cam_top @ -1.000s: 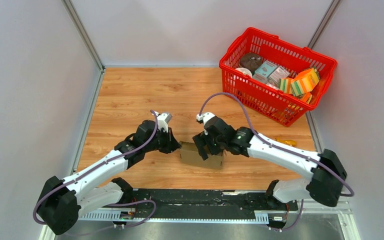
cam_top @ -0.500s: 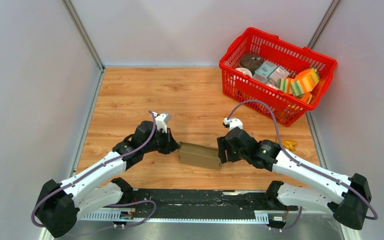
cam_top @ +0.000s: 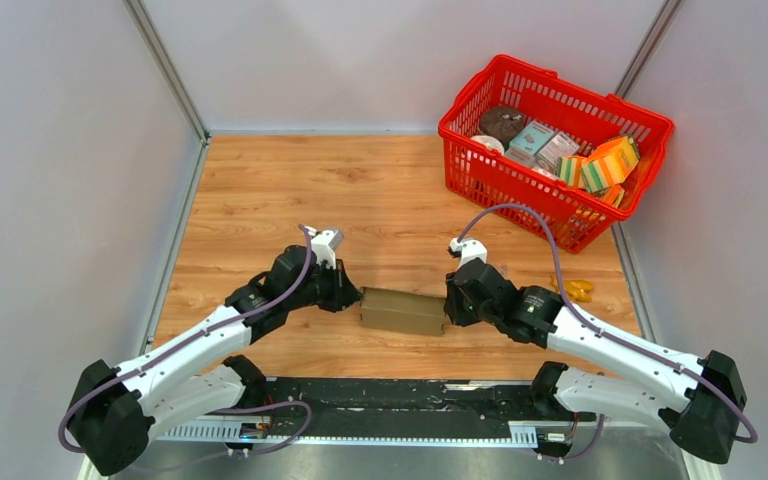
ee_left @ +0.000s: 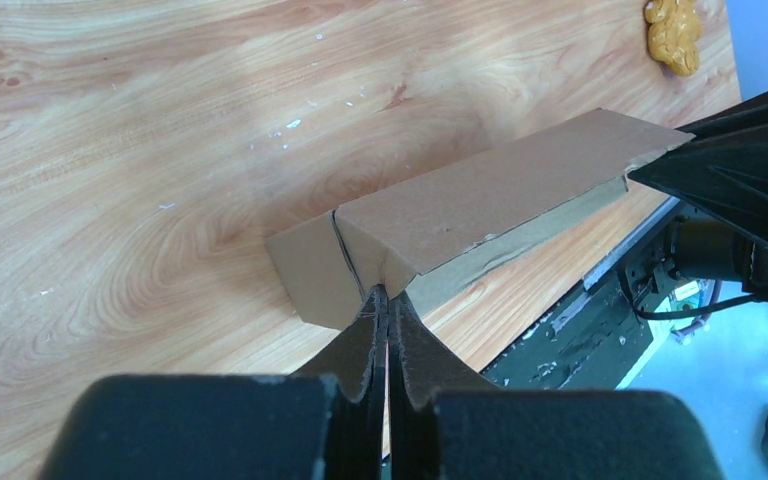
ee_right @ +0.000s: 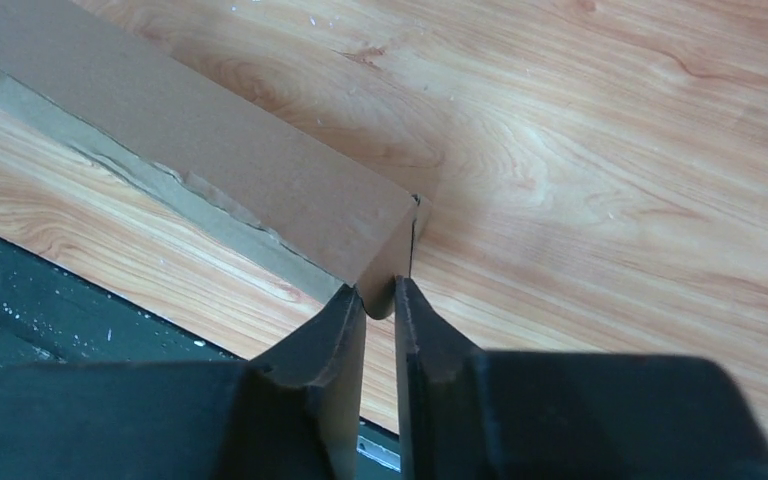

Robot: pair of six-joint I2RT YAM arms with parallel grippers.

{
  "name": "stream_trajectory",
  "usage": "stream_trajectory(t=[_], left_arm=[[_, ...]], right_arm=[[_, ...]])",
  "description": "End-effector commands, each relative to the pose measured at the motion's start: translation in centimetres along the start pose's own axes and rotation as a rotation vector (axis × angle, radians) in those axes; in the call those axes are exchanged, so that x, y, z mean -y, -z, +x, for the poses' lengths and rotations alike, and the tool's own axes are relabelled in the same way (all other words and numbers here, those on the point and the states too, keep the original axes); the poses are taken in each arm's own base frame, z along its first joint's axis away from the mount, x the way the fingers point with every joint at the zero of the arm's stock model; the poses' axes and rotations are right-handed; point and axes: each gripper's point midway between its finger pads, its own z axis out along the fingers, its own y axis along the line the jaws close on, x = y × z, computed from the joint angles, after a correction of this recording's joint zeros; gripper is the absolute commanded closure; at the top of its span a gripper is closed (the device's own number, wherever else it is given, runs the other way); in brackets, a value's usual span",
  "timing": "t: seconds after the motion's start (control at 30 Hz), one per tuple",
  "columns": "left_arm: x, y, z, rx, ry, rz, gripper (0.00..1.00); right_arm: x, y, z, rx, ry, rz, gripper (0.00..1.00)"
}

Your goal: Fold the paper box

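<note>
As I stand beside the bench (cam_top: 360,190), I see the paper box (cam_top: 402,311) lying on the wood close to the near edge, stretched between the two arms and slightly turned, so that its right end is a little nearer to the edge. It is a long, low, plain brown shape, and one long side looks rough and not fully closed. The left arm (cam_top: 260,300) reaches to its left end; the left jaws are pressed together, and their fingers (ee_left: 355,350) pinch a thin cardboard edge at that corner. The right arm (cam_top: 530,312) reaches to the other end; the right jaws are almost together, and the end edge of the box sits between their fingers (ee_right: 330,340), which touch it on both sides. A red basket (cam_top: 505,190) with colourful packages stands at the far right corner, well apart from the box. A small yellow piece (cam_top: 577,290) lies on the wood just behind the right arm.
</note>
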Motion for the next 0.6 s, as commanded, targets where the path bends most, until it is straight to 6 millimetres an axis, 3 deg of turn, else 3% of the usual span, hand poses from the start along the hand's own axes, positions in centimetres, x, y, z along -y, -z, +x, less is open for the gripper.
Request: stream_trajectory(t=[0.0, 0.3, 0.57], left_arm=[[0.2, 0.4, -0.1, 0.024, 0.006, 0.000, 1.00], [0.1, 0.5, 0.8, 0.033, 0.001, -0.023, 1.00], [-0.5, 0.4, 1.2, 0.042, -0.025, -0.078, 1.00]], right_arm=[[-0.3, -0.5, -1.3, 0.067, -0.021, -0.006, 0.84], [-0.8, 0.7, -1.6, 0.073, -0.071, -0.036, 0.99], [-1.9, 1.7, -1.5, 0.032, -0.126, -0.075, 1.00]])
